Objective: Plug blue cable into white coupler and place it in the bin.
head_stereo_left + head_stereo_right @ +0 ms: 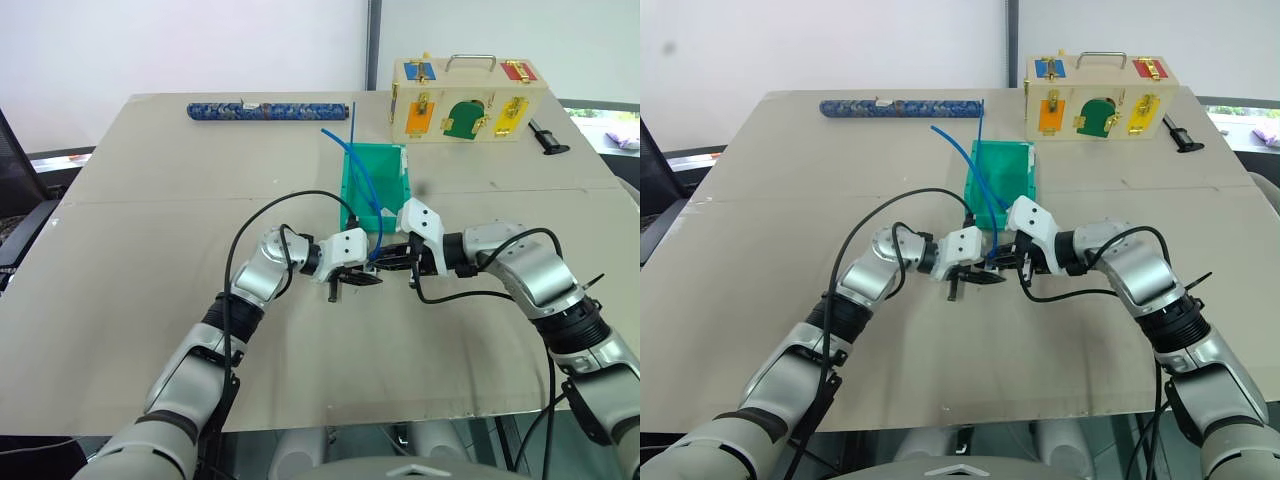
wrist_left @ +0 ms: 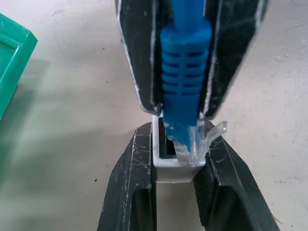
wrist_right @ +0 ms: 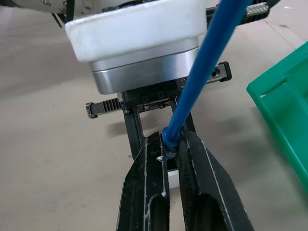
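Place: robotics test lab
Surface (image 1: pixel 150 250): plain beige boards, seam across
Props: wooden latch box (image 1: pixel 466 98), patterned rod (image 1: pixel 268 110)
Backdrop: bare white wall (image 1: pixel 180 45)

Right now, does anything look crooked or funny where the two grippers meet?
Yes. The blue cable's clear plug tip sits tilted at the white coupler's socket, its clip splayed over one edge, not pushed in. Its other end trails through the bin.
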`<state>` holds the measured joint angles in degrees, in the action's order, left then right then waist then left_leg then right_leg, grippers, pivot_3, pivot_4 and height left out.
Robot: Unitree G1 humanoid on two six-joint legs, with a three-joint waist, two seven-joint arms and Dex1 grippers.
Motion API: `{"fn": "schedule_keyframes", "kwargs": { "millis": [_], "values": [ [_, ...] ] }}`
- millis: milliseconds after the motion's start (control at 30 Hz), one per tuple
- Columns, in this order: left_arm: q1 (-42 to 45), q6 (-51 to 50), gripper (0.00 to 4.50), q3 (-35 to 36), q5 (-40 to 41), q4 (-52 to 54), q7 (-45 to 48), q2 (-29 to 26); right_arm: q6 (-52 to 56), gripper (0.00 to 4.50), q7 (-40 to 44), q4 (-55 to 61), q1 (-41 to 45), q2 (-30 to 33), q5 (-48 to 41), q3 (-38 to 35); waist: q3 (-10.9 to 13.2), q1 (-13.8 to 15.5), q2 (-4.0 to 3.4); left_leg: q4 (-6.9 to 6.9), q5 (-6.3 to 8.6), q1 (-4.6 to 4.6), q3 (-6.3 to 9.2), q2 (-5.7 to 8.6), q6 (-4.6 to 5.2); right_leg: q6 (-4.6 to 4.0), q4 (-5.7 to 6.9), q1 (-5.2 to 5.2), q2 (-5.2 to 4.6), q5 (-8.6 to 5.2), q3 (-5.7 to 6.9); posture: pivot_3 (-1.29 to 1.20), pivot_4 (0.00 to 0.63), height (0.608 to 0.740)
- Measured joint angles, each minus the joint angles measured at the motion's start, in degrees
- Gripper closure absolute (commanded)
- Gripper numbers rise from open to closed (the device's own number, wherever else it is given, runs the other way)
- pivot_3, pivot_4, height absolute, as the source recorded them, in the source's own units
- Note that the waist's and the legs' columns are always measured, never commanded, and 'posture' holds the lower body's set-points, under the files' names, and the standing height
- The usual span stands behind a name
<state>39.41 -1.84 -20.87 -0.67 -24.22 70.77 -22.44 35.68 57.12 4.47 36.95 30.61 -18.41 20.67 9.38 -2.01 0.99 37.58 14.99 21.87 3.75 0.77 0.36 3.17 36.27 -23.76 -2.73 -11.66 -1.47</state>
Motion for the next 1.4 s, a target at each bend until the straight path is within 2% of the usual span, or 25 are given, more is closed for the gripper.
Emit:
{"fn": "schedule_keyframes", "kwargs": {
  "millis": [767,1400],
  "values": [
    [0.13,-0.23,4.09,0.01,0.13,0.0,0.8,-0.03,4.19,4.5,0.94,-0.01,0.11,-0.61,-2.08,-2.7,0.0,-0.02,0.0,0.0,0.0,0.01,0.0,0.0,0.0,0.0,0.0,-0.01,0.0,0.0,0.01,0.0,0.15,0.74],
    [0.08,-0.24,4.09,0.04,0.13,0.01,1.15,-0.7,-4.02,4.5,6.35,-2.99,3.82,-0.13,6.25,3.06,-0.01,-0.33,-0.01,0.0,0.0,-0.1,-0.01,0.0,0.0,0.0,0.12,0.0,0.01,0.0,0.0,0.0,0.15,0.74]
  ]
}}
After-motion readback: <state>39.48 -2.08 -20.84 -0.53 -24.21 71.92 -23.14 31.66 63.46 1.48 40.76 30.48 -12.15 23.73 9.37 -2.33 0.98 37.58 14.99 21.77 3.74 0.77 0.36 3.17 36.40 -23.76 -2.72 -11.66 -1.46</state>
